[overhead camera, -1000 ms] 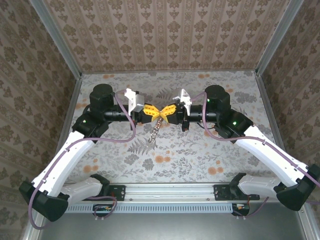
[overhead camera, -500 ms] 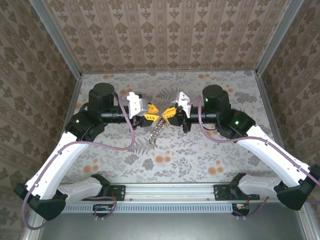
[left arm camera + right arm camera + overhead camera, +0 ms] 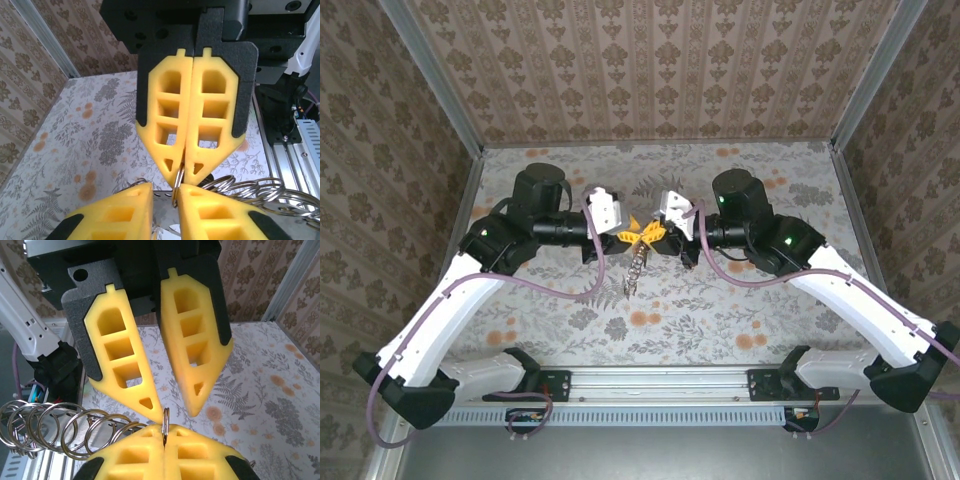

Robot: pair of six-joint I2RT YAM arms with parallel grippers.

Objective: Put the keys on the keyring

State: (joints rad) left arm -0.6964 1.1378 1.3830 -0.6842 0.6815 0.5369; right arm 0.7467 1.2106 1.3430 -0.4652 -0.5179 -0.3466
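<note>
In the overhead view I saw the keyring (image 3: 633, 268), a chain of thin metal rings, at the middle of the frame over the flowered tablecloth (image 3: 720, 300). Its long axis ran from the meeting grippers down toward the bottom edge, leaning slightly left. Its top ring stood edge-on, clamped between the pressed-together yellow fingers of the right gripper (image 3: 651, 234). Tip to tip with it, the left gripper (image 3: 634, 236) had its fingers (image 3: 125, 375) a little apart on either side of that ring. I could not tell whether they touched it.
</note>
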